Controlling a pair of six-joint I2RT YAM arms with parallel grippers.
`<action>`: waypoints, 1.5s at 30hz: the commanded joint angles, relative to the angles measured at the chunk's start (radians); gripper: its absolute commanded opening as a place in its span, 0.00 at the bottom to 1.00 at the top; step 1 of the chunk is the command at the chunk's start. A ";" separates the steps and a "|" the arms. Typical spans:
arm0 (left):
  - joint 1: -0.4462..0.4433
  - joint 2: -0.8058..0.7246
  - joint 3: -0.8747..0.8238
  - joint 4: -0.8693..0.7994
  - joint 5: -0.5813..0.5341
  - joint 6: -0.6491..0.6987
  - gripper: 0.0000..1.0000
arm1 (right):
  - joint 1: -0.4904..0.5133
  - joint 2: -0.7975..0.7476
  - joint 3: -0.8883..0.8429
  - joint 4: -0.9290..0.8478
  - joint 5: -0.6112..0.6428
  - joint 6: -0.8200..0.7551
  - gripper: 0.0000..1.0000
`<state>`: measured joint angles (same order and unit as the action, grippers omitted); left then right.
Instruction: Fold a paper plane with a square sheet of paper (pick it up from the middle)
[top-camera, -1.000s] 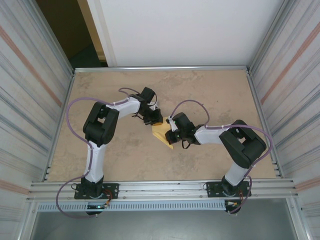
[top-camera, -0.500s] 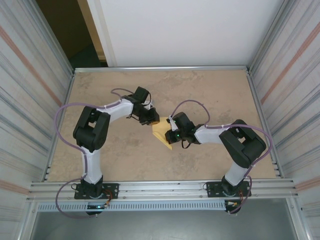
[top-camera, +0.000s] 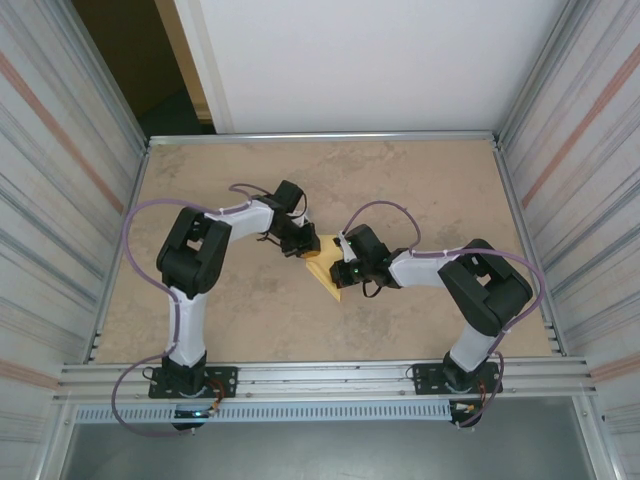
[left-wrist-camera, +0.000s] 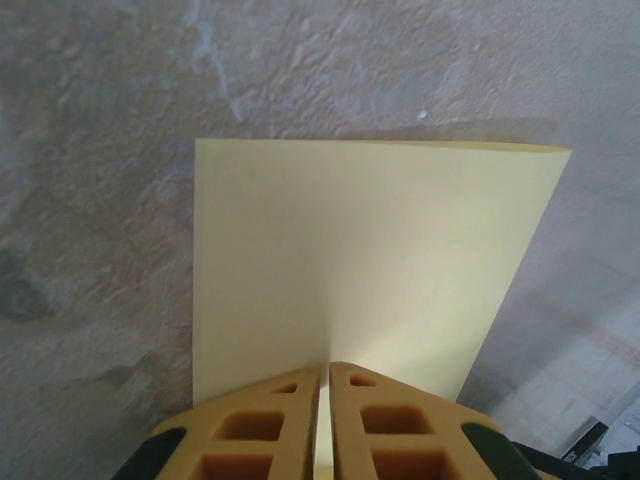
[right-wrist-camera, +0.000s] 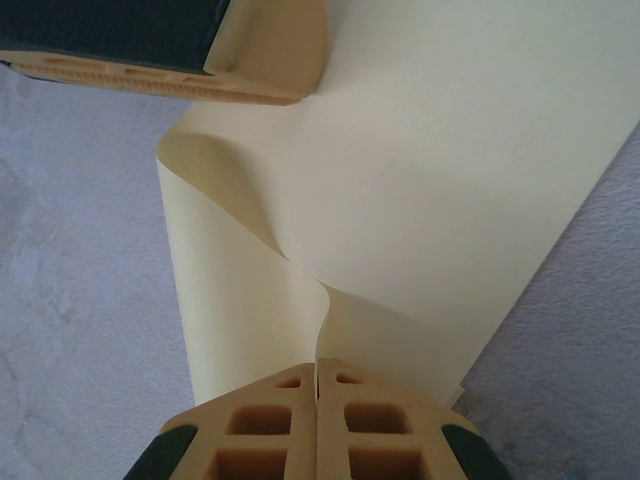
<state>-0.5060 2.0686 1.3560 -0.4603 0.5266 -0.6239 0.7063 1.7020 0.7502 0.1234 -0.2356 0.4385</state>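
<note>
The square sheet of paper (top-camera: 324, 270) is pale yellow and sits at the table's middle between both grippers. My left gripper (top-camera: 304, 245) is slightly open at its far-left edge. In the left wrist view the sheet (left-wrist-camera: 360, 260) spreads flat ahead of my left gripper (left-wrist-camera: 327, 368), and shows through the thin slit between the jaws. My right gripper (top-camera: 341, 268) is shut on the near-right edge. In the right wrist view the sheet (right-wrist-camera: 430, 180) curls in an S-bend up from my right gripper (right-wrist-camera: 317, 366), and the left gripper's finger (right-wrist-camera: 250, 50) is at its far side. It is a bent sheet, not a paper plane.
The mottled beige table (top-camera: 420, 190) is ringed by a metal frame (top-camera: 320, 136) and ribbed side walls. Both arms reach inward from their bases at the near rail (top-camera: 320, 378). Purple cables loop beside each arm.
The left arm's elbow swung out to the left and came partly back, and its gripper shifted slightly on the sheet's far edge. The right arm and the sheet have hardly moved.
</note>
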 joint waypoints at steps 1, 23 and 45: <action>-0.006 0.051 0.002 -0.053 -0.043 0.015 0.13 | -0.005 -0.028 0.009 -0.044 -0.009 0.030 0.00; -0.006 0.062 0.039 -0.089 -0.023 0.051 0.13 | -0.011 0.018 0.044 -0.079 0.003 0.006 0.00; -0.002 0.117 0.160 -0.131 -0.033 0.083 0.15 | -0.012 0.029 0.057 -0.092 -0.023 -0.006 0.00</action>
<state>-0.5034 2.1517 1.5021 -0.5362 0.5282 -0.5663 0.6998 1.7153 0.7879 0.0662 -0.2409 0.4408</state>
